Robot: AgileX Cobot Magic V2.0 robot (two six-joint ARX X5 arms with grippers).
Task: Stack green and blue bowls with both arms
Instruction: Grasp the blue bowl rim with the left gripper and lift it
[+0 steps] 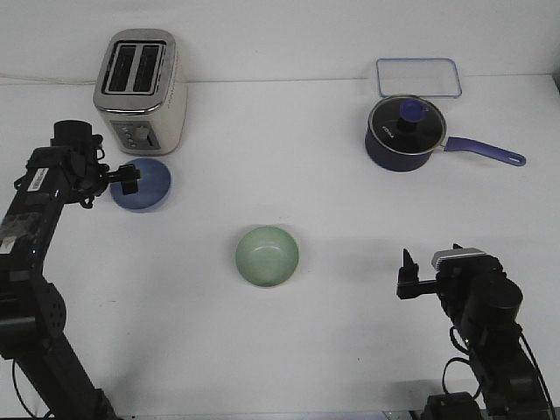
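The light blue bowl [147, 184] sits at the left, just in front of the toaster, and looks slightly tilted. My left gripper [129, 180] reaches in from the left, one dark finger lying over the bowl's left rim, not shut on that rim. The pale green bowl [267, 255] rests upright in the middle of the table, with nothing touching it. My right gripper [408, 278] stands to the green bowl's right, well apart from it and holding nothing. Its fingers are wide open.
A silver toaster [140, 90] stands at the back left, right behind the blue bowl. At the back right sit a dark navy saucepan [404, 133] with a long handle and a clear container lid [418, 77]. The white table [289, 350] runs to its front edge.
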